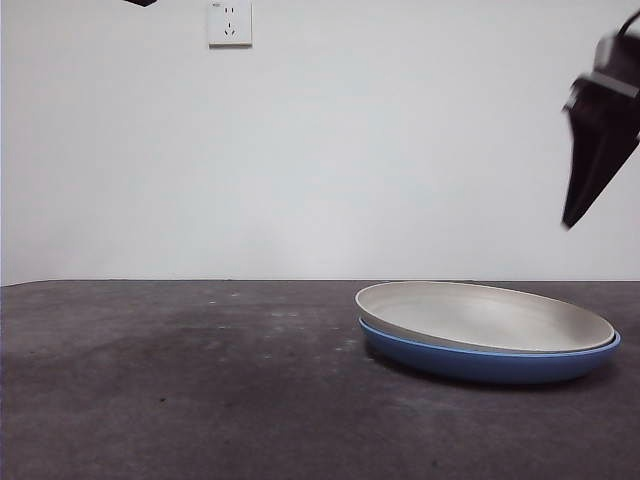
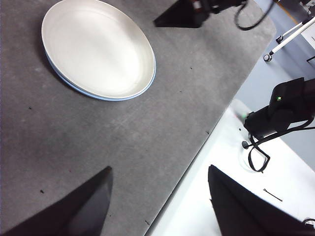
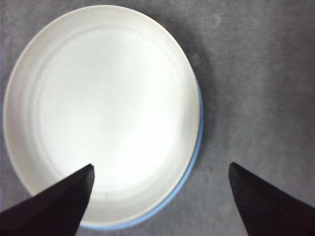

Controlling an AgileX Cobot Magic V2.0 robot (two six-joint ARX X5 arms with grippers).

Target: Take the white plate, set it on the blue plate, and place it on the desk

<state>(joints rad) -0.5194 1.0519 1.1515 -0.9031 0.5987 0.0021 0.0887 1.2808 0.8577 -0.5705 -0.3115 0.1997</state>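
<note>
Nested round cream-white plate [image 1: 485, 316] in glossy blue plate [image 1: 490, 362] on grey desk [image 1: 180, 380], right gripper [image 3: 160, 196] above, jaws wide, empty; lowering to regrasp probably next

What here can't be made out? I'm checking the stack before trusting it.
- Blue plate: its inside is hidden in every view by the white plate lying in it.
- Right tool: front view cuts it off at the edge.
- Left tool: barely a dark tip in the front view.
</note>
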